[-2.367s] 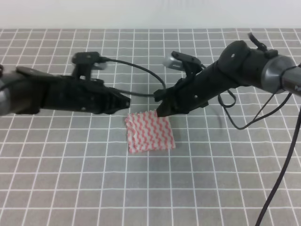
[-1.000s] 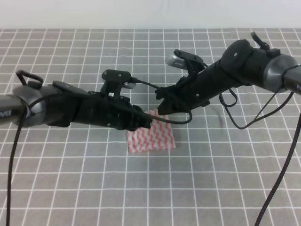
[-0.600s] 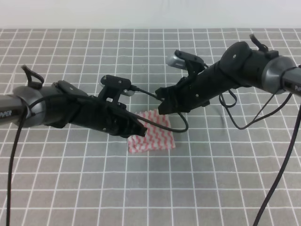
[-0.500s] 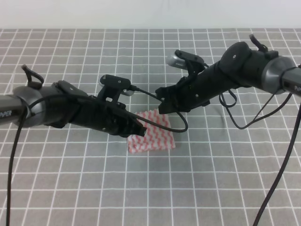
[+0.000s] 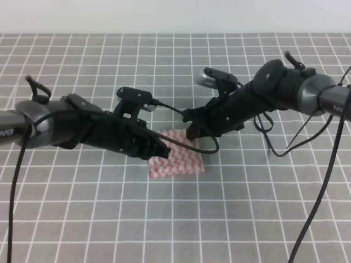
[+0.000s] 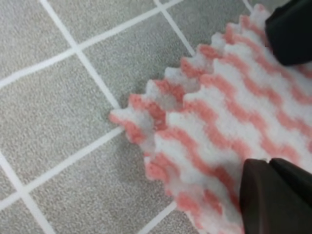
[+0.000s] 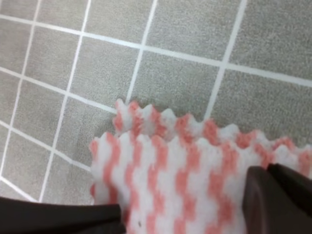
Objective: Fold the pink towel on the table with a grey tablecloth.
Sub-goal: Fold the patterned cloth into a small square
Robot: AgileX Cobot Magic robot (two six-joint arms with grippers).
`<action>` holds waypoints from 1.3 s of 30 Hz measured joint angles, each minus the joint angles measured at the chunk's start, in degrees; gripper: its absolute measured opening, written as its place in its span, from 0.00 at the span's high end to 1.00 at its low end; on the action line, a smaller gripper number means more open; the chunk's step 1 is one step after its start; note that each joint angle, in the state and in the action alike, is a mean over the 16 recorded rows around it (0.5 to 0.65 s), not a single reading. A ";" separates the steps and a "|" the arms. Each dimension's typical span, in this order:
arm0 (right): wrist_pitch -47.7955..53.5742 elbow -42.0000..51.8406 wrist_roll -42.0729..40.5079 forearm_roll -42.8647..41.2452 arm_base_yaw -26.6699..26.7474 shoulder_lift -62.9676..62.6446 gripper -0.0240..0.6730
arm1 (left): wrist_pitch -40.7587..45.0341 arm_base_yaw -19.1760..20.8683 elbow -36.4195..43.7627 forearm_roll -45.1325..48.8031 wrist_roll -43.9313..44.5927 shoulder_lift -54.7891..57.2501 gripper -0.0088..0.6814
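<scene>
The pink towel (image 5: 180,159) lies flat on the table with a grey tablecloth (image 5: 247,208), near the middle. Two stacked layers show at its corner in the left wrist view (image 6: 195,112) and in the right wrist view (image 7: 161,161). My left gripper (image 5: 159,151) is low over the towel's left edge, its black fingers (image 6: 273,195) apart with cloth between them (image 6: 265,102). My right gripper (image 5: 192,130) is at the towel's far edge, its fingers (image 7: 278,195) wide apart over the cloth (image 7: 180,209).
A black cable (image 5: 211,143) from the left wrist loops over the towel's far right corner. Cables (image 5: 323,181) hang from the right arm at the right. A white wall (image 5: 175,16) runs behind the table's far edge.
My left arm has swung right and come down onto the towel's left edge. My right arm has dipped a little lower at the far edge. The towel has not moved.
</scene>
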 joint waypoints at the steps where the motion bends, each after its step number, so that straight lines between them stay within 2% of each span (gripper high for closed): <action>1: -0.04 -0.01 0.01 0.03 0.00 0.08 0.99 | -0.01 0.00 0.00 0.01 -0.01 0.00 0.99; 12: 1.35 -0.03 -0.18 -0.35 -0.04 -2.20 0.99 | 1.40 0.68 -0.04 0.32 -0.14 -2.35 0.99; 27: 13.43 -0.03 -0.14 -3.20 -0.06 -4.42 0.99 | 10.42 1.55 -0.10 3.87 -4.35 -3.07 0.99; 39: 17.40 -0.03 1.11 -6.72 -0.06 -3.19 0.99 | 10.59 1.54 -0.10 5.45 -5.74 -0.37 0.99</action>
